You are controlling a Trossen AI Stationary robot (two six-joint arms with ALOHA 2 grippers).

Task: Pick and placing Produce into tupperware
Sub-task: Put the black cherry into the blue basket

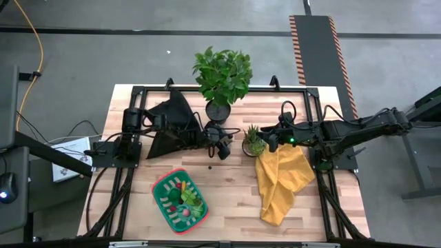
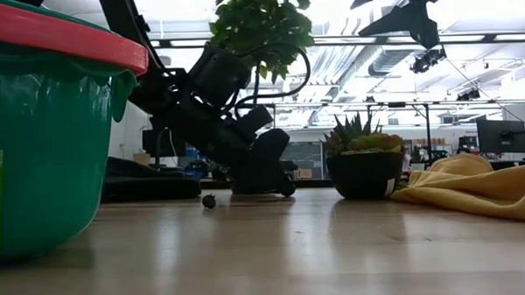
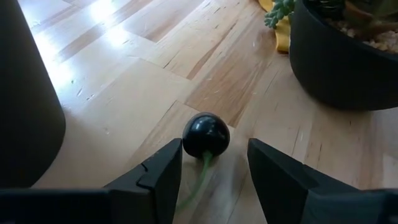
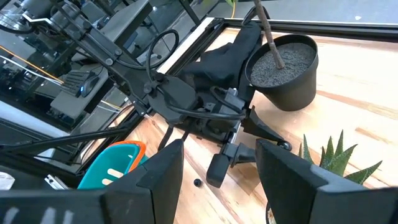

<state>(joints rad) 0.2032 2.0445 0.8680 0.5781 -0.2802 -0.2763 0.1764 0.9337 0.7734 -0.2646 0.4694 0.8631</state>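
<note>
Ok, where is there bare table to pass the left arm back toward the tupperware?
Bare wood lies between the left gripper and the tupperware, and between the tupperware and the yellow cloth. It is crowded at the back: black cloth, leafy plant's pot, spiky plant, right gripper.

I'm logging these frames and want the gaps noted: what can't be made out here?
- Produce in the tupperware: too small in the high view to name each piece.
- Tupperware contents, low view: hidden by its wall.
- Dark round piece with a green stem between the left gripper fingers: type unclear.
</note>
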